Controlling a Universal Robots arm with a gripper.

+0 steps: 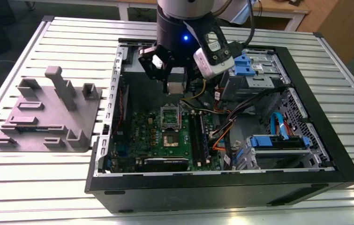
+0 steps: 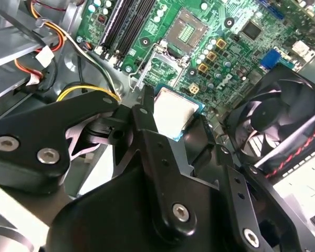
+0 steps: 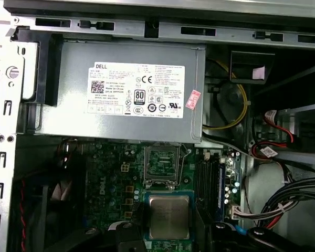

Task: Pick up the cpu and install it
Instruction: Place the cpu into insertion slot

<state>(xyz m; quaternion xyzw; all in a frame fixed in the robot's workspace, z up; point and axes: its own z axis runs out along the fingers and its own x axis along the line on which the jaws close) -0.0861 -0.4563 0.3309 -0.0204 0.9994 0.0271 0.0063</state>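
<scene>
Cpu (image 2: 174,111) within claw (image 2: 172,125), above motherboard (image 2: 220,50)

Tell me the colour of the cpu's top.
Silver-grey cpu top, clearest in the first wrist view.

Even room light, shadowed case (image 1: 227,190) interior, glare on cpu (image 2: 172,113) lid

The arm (image 1: 183,21) hangs upright, its end effector (image 1: 175,85) clamped on the cpu (image 2: 173,111).
</scene>
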